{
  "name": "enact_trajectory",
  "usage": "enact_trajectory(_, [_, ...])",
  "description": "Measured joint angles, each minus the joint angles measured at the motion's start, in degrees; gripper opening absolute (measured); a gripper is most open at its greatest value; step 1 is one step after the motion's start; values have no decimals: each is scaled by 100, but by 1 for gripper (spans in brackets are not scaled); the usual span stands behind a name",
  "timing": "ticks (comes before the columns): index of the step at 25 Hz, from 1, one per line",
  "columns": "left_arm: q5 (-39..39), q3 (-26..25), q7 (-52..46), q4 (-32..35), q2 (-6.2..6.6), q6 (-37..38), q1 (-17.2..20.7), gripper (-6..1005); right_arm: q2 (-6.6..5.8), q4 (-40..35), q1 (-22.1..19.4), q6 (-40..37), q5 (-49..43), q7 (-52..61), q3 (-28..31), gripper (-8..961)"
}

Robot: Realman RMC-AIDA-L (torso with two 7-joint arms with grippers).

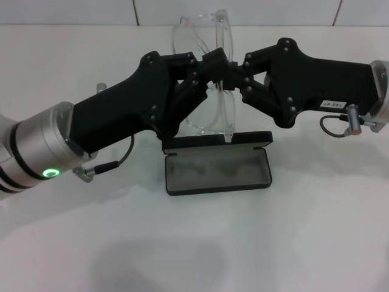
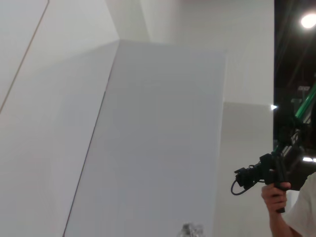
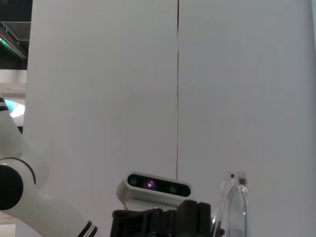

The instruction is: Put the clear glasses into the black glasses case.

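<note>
The clear glasses (image 1: 226, 115) hang upright in the air over the middle of the table, held between both grippers. My left gripper (image 1: 214, 72) reaches in from the left and is shut on the frame's middle. From the right, my right gripper (image 1: 239, 75) meets it and is shut on the same part of the glasses. Directly below lies the black glasses case (image 1: 219, 171), open with its grey lining up and nothing inside. A piece of the glasses (image 3: 232, 207) shows in the right wrist view, and a small glint of the glasses (image 2: 190, 229) shows in the left wrist view.
The case rests on a white table (image 1: 304, 243) that ends at a white tiled wall (image 1: 73, 12) behind. A person holding a dark device (image 2: 276, 182) stands far off in the left wrist view.
</note>
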Motion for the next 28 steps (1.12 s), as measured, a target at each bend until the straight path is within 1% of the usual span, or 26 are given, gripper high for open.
enact_trajectory(14, [10, 1, -3, -9, -3, -24, 0, 47, 9, 45, 11, 11, -8, -26, 0, 47])
enact_trajectory(19, [11, 4, -105, -8, 39, -7, -14, 47, 9, 60, -28, 52, -15, -90, 7, 47])
enact_trajectory(22, [11, 10, -152, 10, 88, 61, 7, 47, 6, 52, -54, 88, -14, -94, 29, 47])
enact_trajectory(24, [12, 12, -152, 30, 148, 173, 59, 47, -3, 30, -87, 110, -14, -95, 40, 48])
enact_trajectory(26, [12, 11, -158, 32, 247, 305, 116, 47, -15, 10, -115, 146, -13, -99, 44, 48])
enact_trajectory(28, [11, 11, -194, 33, 376, 412, 199, 61, -42, -7, -125, 163, -17, -91, 40, 48])
